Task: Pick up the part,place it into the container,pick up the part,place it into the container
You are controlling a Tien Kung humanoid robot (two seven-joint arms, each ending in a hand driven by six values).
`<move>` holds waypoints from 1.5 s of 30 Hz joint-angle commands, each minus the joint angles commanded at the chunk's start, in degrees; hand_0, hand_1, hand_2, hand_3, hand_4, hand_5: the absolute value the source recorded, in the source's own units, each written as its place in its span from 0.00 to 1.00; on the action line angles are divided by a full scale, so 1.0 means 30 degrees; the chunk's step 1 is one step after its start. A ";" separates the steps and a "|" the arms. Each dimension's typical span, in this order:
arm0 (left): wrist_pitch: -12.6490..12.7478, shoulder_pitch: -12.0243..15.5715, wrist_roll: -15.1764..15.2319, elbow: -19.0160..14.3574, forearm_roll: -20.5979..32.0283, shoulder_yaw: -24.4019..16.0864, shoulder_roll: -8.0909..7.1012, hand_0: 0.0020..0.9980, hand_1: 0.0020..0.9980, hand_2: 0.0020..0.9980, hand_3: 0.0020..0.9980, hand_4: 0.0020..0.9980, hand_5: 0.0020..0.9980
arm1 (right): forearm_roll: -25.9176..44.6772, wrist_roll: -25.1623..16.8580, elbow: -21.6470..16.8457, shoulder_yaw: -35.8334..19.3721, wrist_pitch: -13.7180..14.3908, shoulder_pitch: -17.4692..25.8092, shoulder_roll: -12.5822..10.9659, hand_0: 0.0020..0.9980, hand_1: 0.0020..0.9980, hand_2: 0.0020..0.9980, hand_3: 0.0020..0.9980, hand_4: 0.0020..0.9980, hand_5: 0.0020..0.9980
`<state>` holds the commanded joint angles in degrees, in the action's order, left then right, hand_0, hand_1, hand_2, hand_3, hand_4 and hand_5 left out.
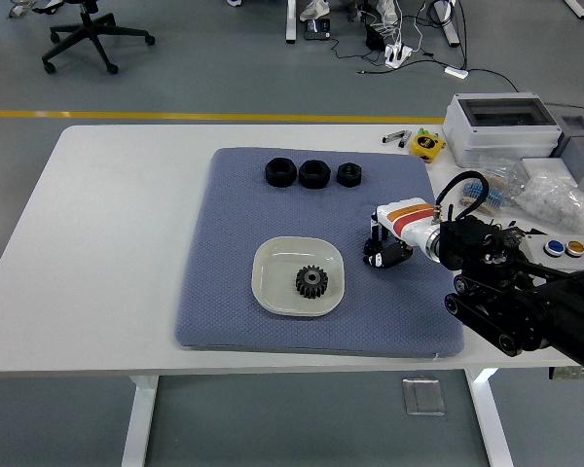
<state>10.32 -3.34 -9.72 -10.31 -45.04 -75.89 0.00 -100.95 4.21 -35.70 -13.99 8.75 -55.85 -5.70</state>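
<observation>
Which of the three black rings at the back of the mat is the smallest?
The right-hand ring, nearest the yellow thing. The middle ring and left ring are both wider.
</observation>
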 joint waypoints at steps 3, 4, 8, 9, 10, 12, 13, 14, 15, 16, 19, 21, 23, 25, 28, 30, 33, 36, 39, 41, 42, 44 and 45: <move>0.0014 -0.0031 0.0007 0.0000 0.0056 0.0057 0.0000 0.87 0.84 0.86 0.61 0.56 0.69 | 0.0033 -0.0081 0.0022 0.0055 0.0052 0.0046 0.0022 0.28 0.42 0.51 0.47 0.78 0.52; 0.0018 -0.0041 0.0014 0.0000 0.0086 0.0080 0.0000 0.87 0.84 0.86 0.61 0.56 0.69 | 0.0041 -0.0087 0.0033 0.0073 0.0042 0.0065 0.0014 0.28 0.42 0.51 0.47 0.78 0.52; 0.0022 -0.0062 0.0046 0.0000 0.0222 0.0177 0.0000 0.87 0.84 0.86 0.61 0.56 0.68 | 0.0113 -0.0034 0.0146 0.0111 -0.0147 0.0116 -0.0019 0.24 0.38 0.48 0.46 0.69 0.53; 0.0021 -0.0068 0.0050 0.0000 0.0239 0.0188 0.0000 0.87 0.84 0.86 0.61 0.56 0.68 | 0.0127 -0.0020 0.0169 0.0106 -0.0176 0.0122 -0.0034 0.24 0.38 0.48 0.46 0.69 0.53; 0.0016 -0.0070 0.0050 0.0000 0.0238 0.0191 0.0000 0.87 0.84 0.86 0.61 0.56 0.68 | 0.0157 -0.0010 0.0183 0.0103 -0.0183 0.0128 -0.0050 0.24 0.38 0.48 0.46 0.69 0.53; 0.0015 -0.0061 0.0050 0.0000 0.0230 0.0179 0.0000 0.87 0.84 0.86 0.61 0.56 0.68 | 0.0189 -0.0024 0.0165 0.0083 -0.0149 0.0137 -0.0086 0.19 0.34 0.45 0.44 0.67 0.54; 0.0020 -0.0057 0.0056 0.0000 0.0240 0.0175 0.0000 0.87 0.84 0.86 0.61 0.56 0.68 | 0.0196 -0.0034 0.0136 0.0055 -0.0109 0.0137 -0.0113 0.19 0.34 0.45 0.44 0.67 0.54; 0.0020 -0.0054 0.0059 0.0000 0.0250 0.0179 0.0000 0.87 0.84 0.86 0.61 0.56 0.68 | 0.0198 -0.0035 0.0111 0.0029 -0.0081 0.0135 -0.0136 0.19 0.34 0.45 0.44 0.67 0.54; 0.0015 -0.0049 0.0060 0.0000 0.0263 0.0193 0.0000 0.87 0.84 0.86 0.61 0.56 0.68 | 0.0200 -0.0022 0.0078 -0.0004 -0.0071 0.0123 -0.0170 0.19 0.34 0.45 0.44 0.67 0.54; 0.0014 -0.0043 0.0058 0.0000 0.0270 0.0203 0.0000 0.87 0.84 0.86 0.61 0.56 0.68 | 0.0210 -0.0002 0.0053 -0.0038 -0.0080 0.0111 -0.0202 0.19 0.34 0.45 0.44 0.67 0.54; 0.0011 -0.0023 0.0048 0.0000 0.0236 0.0170 0.0000 0.87 0.84 0.86 0.61 0.56 0.68 | 0.0301 0.0032 0.0004 -0.0101 -0.0128 0.0098 -0.0280 0.13 0.29 0.41 0.40 0.68 0.54; 0.0005 -0.0017 0.0037 0.0000 0.0192 0.0133 0.0000 0.87 0.84 0.86 0.61 0.56 0.68 | 0.0354 0.0031 -0.0020 -0.0121 -0.0207 0.0100 -0.0316 0.13 0.29 0.41 0.40 0.68 0.54; 0.0011 0.0000 0.0042 0.0000 0.0191 0.0112 0.0000 0.87 0.84 0.86 0.61 0.56 0.69 | 0.0406 0.0021 -0.0079 -0.0140 -0.0318 0.0115 -0.0352 0.10 0.27 0.39 0.38 0.68 0.53; 0.0014 0.0013 0.0046 0.0000 0.0177 0.0082 0.0000 0.87 0.84 0.86 0.61 0.56 0.69 | 0.0398 0.0014 -0.0174 -0.0193 -0.0384 0.0128 -0.0390 0.10 0.27 0.39 0.38 0.68 0.53; 0.0007 0.0045 0.0063 0.0000 0.0173 0.0058 0.0000 0.87 0.84 0.86 0.61 0.56 0.69 | 0.0334 0.0013 -0.0406 -0.0367 -0.0425 0.0118 -0.0491 0.10 0.27 0.39 0.38 0.68 0.53; 0.0006 0.0075 0.0077 0.0000 0.0147 0.0012 0.0000 0.87 0.84 0.86 0.61 0.56 0.69 | 0.0260 0.0012 -0.0644 -0.0551 -0.0437 0.0083 -0.0615 0.09 0.26 0.38 0.38 0.67 0.52; -0.0001 0.0123 0.0080 0.0000 0.0085 -0.0055 0.0000 0.87 0.84 0.86 0.61 0.56 0.69 | 0.0060 0.0042 -0.1128 -0.0875 -0.0474 0.0054 -0.0867 0.09 0.26 0.38 0.38 0.67 0.52; -0.0013 0.0177 0.0077 0.0000 0.0042 -0.0104 0.0000 0.87 0.84 0.86 0.61 0.56 0.68 | -0.0286 0.0066 -0.1830 -0.1237 -0.0482 0.0038 -0.1174 0.09 0.26 0.38 0.37 0.63 0.52; -0.0017 0.0228 0.0067 0.0000 0.0003 -0.0149 0.0000 0.87 0.84 0.86 0.61 0.56 0.68 | -0.0824 0.0171 -0.2798 -0.1614 -0.0560 0.0044 -0.1523 0.09 0.26 0.38 0.37 0.63 0.52; -0.0024 0.0258 0.0063 0.0000 0.0005 -0.0150 0.0000 0.87 0.84 0.86 0.61 0.56 0.68 | -0.1349 0.0306 -0.3637 -0.1872 -0.0647 0.0096 -0.1777 0.09 0.25 0.38 0.37 0.63 0.52; -0.0027 0.0275 0.0061 0.0000 -0.0006 -0.0166 0.0000 0.87 0.84 0.86 0.61 0.56 0.68 | -0.1607 0.0383 -0.4155 -0.1965 -0.0688 0.0127 -0.1899 0.09 0.25 0.38 0.37 0.63 0.52; -0.0023 0.0305 0.0059 0.0000 -0.0001 -0.0190 0.0000 0.87 0.84 0.86 0.61 0.56 0.68 | -0.2127 0.0590 -0.5364 -0.2053 -0.0766 0.0195 -0.2168 0.09 0.25 0.38 0.37 0.63 0.52; -0.0016 0.0328 0.0058 0.0000 -0.0017 -0.0237 0.0000 0.87 0.84 0.86 0.61 0.56 0.68 | -0.2402 0.0733 -0.6063 -0.2030 -0.0866 0.0229 -0.2279 0.09 0.25 0.38 0.37 0.63 0.52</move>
<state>10.27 -2.36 -9.55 -10.31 -45.09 -76.60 0.00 -108.16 6.41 -53.89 -20.08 6.15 -55.17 -12.54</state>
